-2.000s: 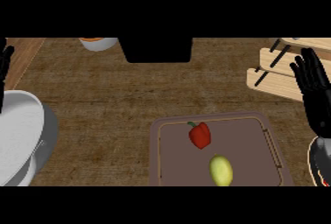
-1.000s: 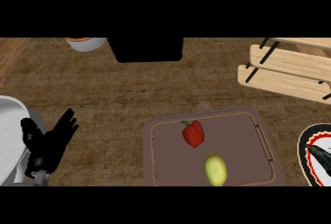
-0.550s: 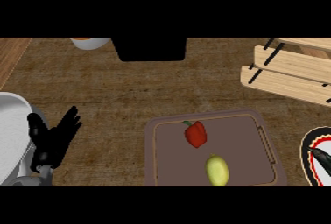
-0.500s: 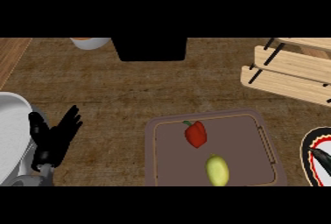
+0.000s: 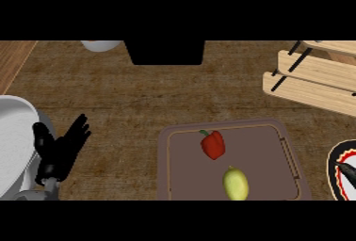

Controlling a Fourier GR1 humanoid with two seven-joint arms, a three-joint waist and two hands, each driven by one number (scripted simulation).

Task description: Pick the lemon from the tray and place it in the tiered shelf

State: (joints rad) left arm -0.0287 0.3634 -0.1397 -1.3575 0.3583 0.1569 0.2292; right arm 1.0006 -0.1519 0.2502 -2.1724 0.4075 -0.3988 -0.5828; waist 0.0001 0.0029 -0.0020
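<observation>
Well — left hand (image 5: 58, 153): fingers spread and pointing up, thumb apart, holding nothing; it hovers over bare counter with a white rounded shape (image 5: 14, 141) just behind it on its outer side.
Right hand: not to be seen in the head view.
Lemon (image 5: 236, 183): lies in the tray (image 5: 164, 160), well to the right of the left hand and a little nearer the robot's body; nothing touches it.
Long axis: runs straight away from the robot, stem end farther out, so fingers coming from the side would meet its long flank.
Neighbour: a red pepper (image 5: 214, 145) sits just beyond the lemon in the same tray, apart from it.
Nearer hand: of the hands in view only the left can be judged; the lemon is on the far side of the tray's near rim from it, and probably closer to the unseen right side.
Tiered shelf (image 5: 313, 77): far to the right of the hand and farther out — past the tray entirely.
Surface: brown wood-grain counter (image 5: 125, 99), flat, open between hand and tray.
Room: a black box (image 5: 165, 52) and a white cup (image 5: 101, 45) stand at the back, well clear of any path.
</observation>
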